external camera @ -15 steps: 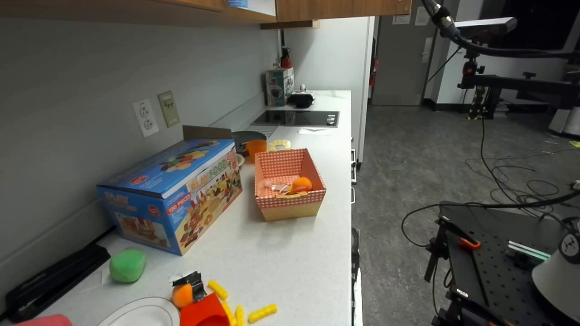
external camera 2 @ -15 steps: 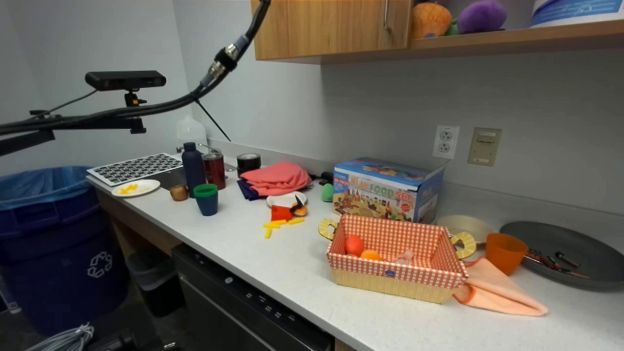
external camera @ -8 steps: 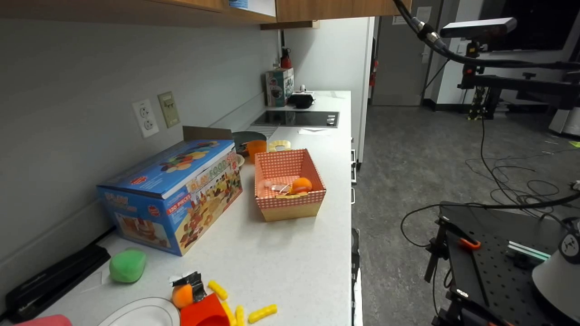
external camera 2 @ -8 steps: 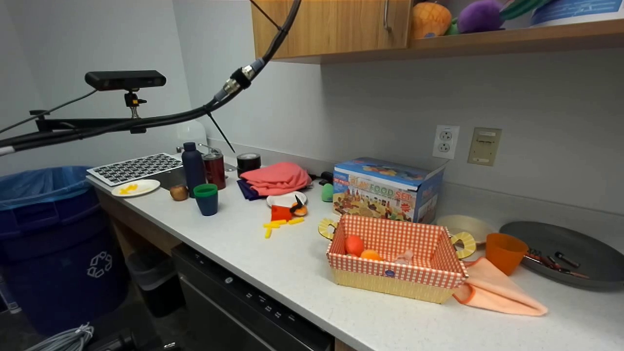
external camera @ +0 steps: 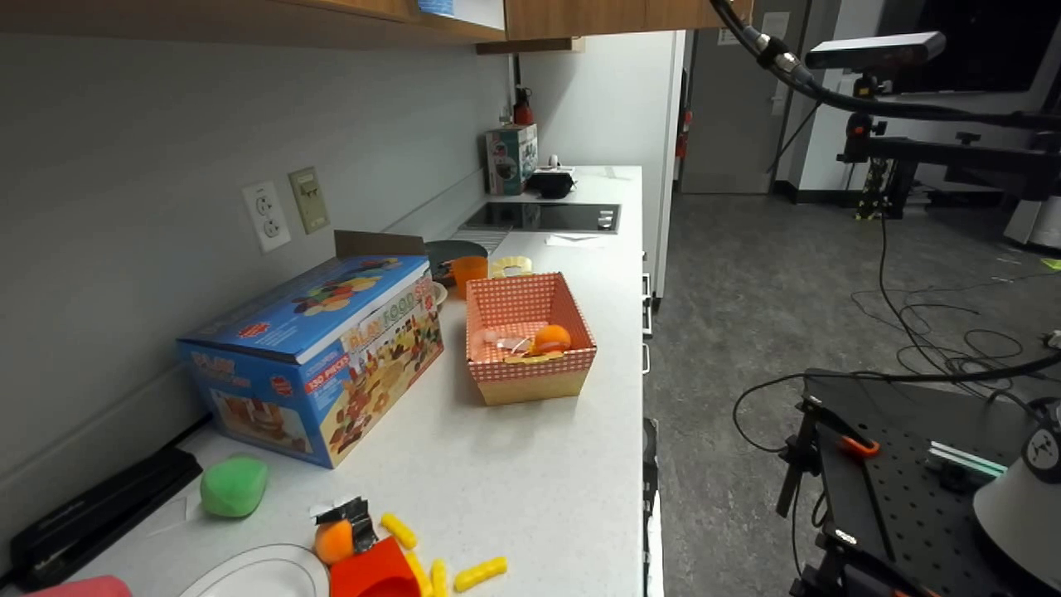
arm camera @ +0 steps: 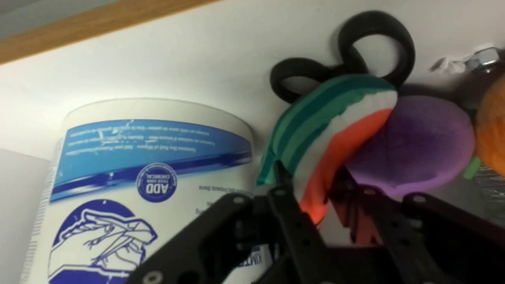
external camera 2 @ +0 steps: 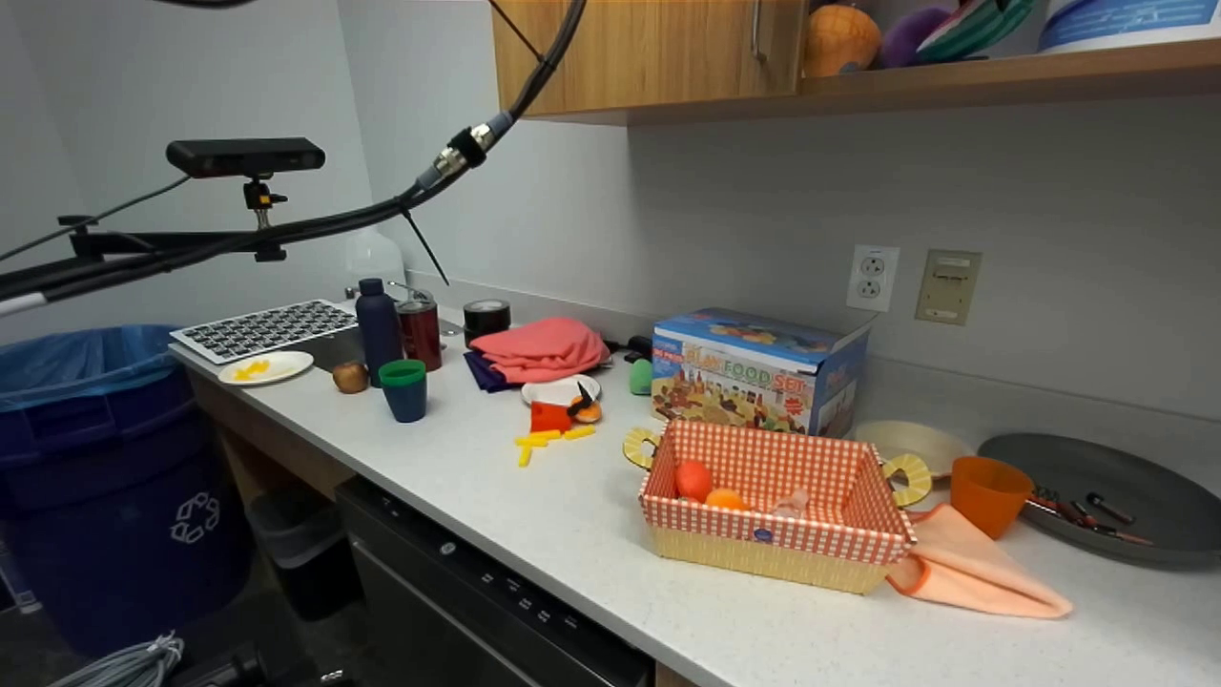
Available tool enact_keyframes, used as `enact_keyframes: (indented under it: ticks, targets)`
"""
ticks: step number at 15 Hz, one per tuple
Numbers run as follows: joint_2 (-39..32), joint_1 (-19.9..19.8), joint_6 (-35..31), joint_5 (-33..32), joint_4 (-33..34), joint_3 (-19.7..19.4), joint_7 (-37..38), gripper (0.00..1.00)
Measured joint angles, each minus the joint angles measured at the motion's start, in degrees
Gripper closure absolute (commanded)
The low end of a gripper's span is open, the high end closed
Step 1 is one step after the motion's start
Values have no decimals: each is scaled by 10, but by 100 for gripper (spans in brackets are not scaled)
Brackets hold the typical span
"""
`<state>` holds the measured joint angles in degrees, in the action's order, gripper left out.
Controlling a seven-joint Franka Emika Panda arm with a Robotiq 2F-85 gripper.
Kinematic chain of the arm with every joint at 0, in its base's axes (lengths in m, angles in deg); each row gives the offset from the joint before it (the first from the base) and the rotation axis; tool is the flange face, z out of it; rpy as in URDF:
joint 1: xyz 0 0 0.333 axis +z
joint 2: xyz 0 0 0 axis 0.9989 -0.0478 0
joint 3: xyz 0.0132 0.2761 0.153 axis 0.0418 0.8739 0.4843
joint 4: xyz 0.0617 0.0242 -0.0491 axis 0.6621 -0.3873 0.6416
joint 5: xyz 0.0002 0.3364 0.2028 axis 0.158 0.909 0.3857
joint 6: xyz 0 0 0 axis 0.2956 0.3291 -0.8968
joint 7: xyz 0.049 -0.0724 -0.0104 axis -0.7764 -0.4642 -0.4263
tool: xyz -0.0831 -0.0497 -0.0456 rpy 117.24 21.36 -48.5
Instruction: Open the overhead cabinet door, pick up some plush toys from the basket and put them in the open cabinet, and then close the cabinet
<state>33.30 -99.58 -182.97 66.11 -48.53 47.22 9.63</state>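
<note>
In the wrist view my gripper [arm camera: 311, 173] is opening at a watermelon-slice plush toy [arm camera: 335, 118], striped green, white and red. It is inside the open cabinet, over the shelf [external camera 2: 1011, 81]. A purple plush toy [arm camera: 414, 142] sits right beside it, with an orange plush toy [arm camera: 493, 126] beyond. An exterior view shows the watermelon toy [external camera 2: 978, 33], partly covering the purple toy [external camera 2: 906, 38]. The gripper is outside both exterior views. The cabinet door [external camera: 613, 16] stands open, jutting out from the wall. The checkered basket [external camera 2: 782, 542] is on the counter.
A white tub with a blue label [arm camera: 158, 138] stands close to the gripper on the shelf. Black scissor handles [arm camera: 406, 47] lie behind the watermelon toy. A closed door [external camera 2: 658, 48] borders the opening. The basket holds a red ball [external camera 2: 693, 480] and an orange one [external camera 2: 727, 500].
The watermelon toy has come into view in the cabinet and moved down and left against the purple toy, which has shifted left. The arm's cable moved right, then nearly stopped. The basket is unchanged.
</note>
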Motion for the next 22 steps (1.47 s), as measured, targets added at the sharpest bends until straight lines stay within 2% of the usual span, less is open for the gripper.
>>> enact_keyframes:
  ticks: [5, 10, 13, 17, 22]
  targets:
    - [1, 0, 18, -13, 11, -9, 4, 1]
    - [49, 0, 126, -37, 3, -20, 9, 0]
    - [106, 2, 173, -63, -31, -23, 17, 0]
    - [208, 4, 182, -122, -130, -27, 67, 0]
    - [342, -1, 182, -176, -278, -34, 177, 0]
